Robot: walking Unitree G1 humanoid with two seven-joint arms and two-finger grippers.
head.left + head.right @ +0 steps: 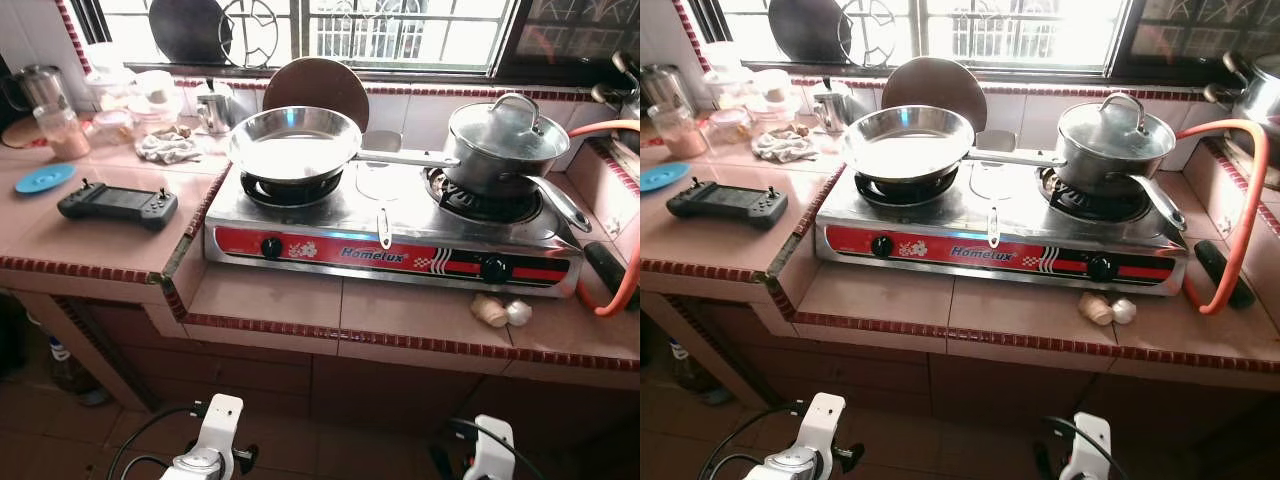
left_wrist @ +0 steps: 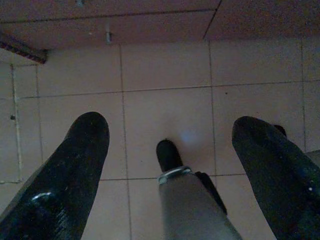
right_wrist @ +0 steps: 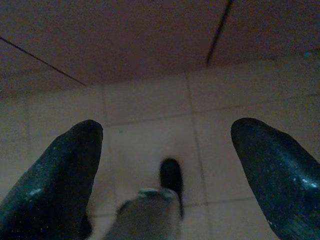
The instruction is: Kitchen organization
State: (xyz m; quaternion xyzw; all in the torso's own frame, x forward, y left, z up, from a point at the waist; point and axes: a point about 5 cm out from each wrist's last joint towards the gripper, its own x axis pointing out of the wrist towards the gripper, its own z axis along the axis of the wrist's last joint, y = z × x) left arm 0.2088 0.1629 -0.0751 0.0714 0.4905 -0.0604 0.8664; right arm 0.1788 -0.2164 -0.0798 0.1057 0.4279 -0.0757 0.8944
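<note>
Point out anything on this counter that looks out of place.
A black game controller lies on the tiled counter left of the stove, an odd thing among kitchenware. Garlic bulbs sit loose before the stove, and a crumpled cloth lies by the jars.

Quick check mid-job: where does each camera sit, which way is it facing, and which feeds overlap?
Left eye: on the head, looking forward and down at the stove with its pan and pot; both arms low in frame.
Right eye: beside it, same stove, pan and pot.
Left wrist: on the hanging left arm, facing down at the floor past the open left hand, a leg between its fingers.
Right wrist: same on the right arm; open right hand over floor.
Shared: both eyes show the counter; both wrists show floor.
</note>
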